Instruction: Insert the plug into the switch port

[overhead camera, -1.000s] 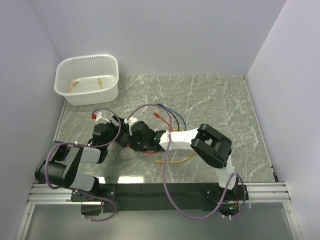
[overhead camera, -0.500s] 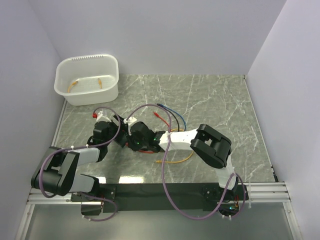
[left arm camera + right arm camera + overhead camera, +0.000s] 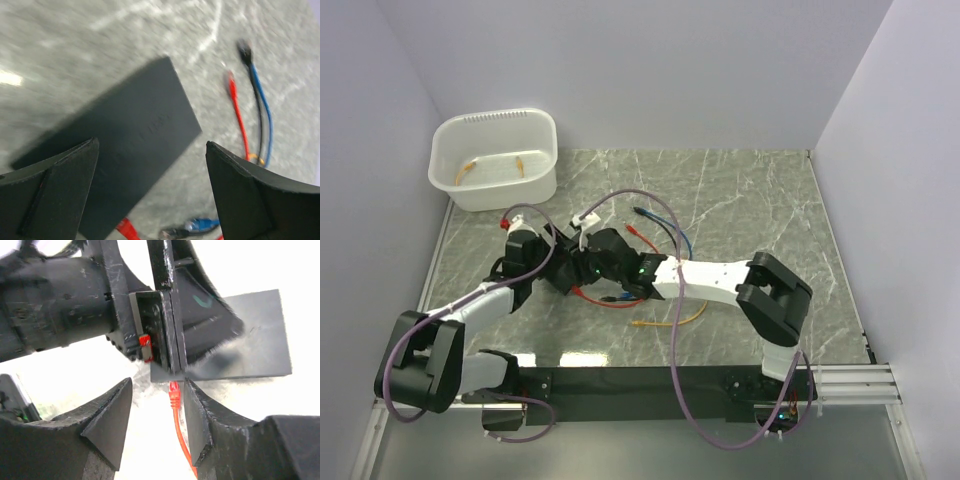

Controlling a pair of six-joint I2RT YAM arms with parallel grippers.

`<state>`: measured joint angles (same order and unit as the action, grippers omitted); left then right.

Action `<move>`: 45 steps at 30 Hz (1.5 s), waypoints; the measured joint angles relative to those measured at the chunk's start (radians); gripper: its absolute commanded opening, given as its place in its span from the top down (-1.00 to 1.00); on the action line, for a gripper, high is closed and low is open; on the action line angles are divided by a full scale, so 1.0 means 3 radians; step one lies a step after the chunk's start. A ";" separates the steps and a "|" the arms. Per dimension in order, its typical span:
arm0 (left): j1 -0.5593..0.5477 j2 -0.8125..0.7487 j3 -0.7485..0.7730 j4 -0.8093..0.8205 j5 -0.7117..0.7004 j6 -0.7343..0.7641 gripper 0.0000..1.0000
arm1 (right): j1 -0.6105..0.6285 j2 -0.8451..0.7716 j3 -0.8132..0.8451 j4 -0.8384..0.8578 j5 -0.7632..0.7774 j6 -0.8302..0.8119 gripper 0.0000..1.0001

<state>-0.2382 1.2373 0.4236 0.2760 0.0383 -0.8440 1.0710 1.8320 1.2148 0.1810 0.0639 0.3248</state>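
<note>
The switch point(image 3: 125, 145) is a flat matte-black box lying on the marble table. In the top view both grippers cover most of it. A red plug point(image 3: 174, 392) on a red cable point(image 3: 610, 299) meets the switch's near edge point(image 3: 240, 340); I cannot tell how deep it sits. It also shows in the left wrist view point(image 3: 127, 230). My right gripper point(image 3: 155, 420) is open, with the plug loose beside its right finger point(image 3: 205, 425). My left gripper point(image 3: 150, 200) is open just above the switch, holding nothing.
A white plastic tub point(image 3: 495, 160) with cables inside stands at the back left. Loose cables lie to the right of the switch: blue point(image 3: 672, 228), a second red one point(image 3: 237, 115) and yellow point(image 3: 670, 318). Blue point(image 3: 205, 223) and black plugs lie near the switch's corner.
The left arm has stretched forward and its gripper shifted slightly over the switch. The right arm's elbow has swung right and its gripper lifted. More of the red cable now shows.
</note>
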 measured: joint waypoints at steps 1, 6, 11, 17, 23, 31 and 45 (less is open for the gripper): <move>0.0019 -0.0018 0.0043 -0.0095 -0.0066 0.0029 -0.89 | -0.0001 -0.0034 0.0000 -0.0004 0.0022 0.0000 -0.08; 0.0079 -0.0273 0.0126 -0.0360 -0.0524 0.0112 -0.99 | -0.0084 -0.0094 0.0008 -0.0116 0.0128 0.0018 -0.12; 0.0164 -0.0782 -0.0022 -0.0329 -0.0764 0.0065 -0.99 | -0.0488 0.0023 0.0215 -0.0413 0.0075 0.0130 -0.12; 0.0203 -0.1269 -0.0474 -0.0181 -0.0779 0.0036 -0.99 | -0.1016 0.0525 0.0871 -0.0633 -0.0264 0.0303 -0.13; 0.0225 -0.1470 -0.0596 -0.0139 -0.0704 0.0135 -0.99 | -0.1141 0.1161 0.1391 -0.0865 -0.0623 0.0487 -0.11; 0.0242 -0.1419 -0.0595 -0.0116 -0.0525 0.0161 -0.99 | -0.1054 0.1577 0.1728 -0.1082 -0.0908 0.0716 -0.10; 0.0251 -0.1742 -0.0607 -0.0262 -0.0612 0.0179 -0.99 | -0.0660 0.1776 0.1981 -0.1022 -0.0992 0.0785 -0.23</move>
<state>-0.1631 0.7147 0.2417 0.1974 -0.1452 -0.7902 0.8730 2.3650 1.8091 -0.1257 -0.2337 0.5602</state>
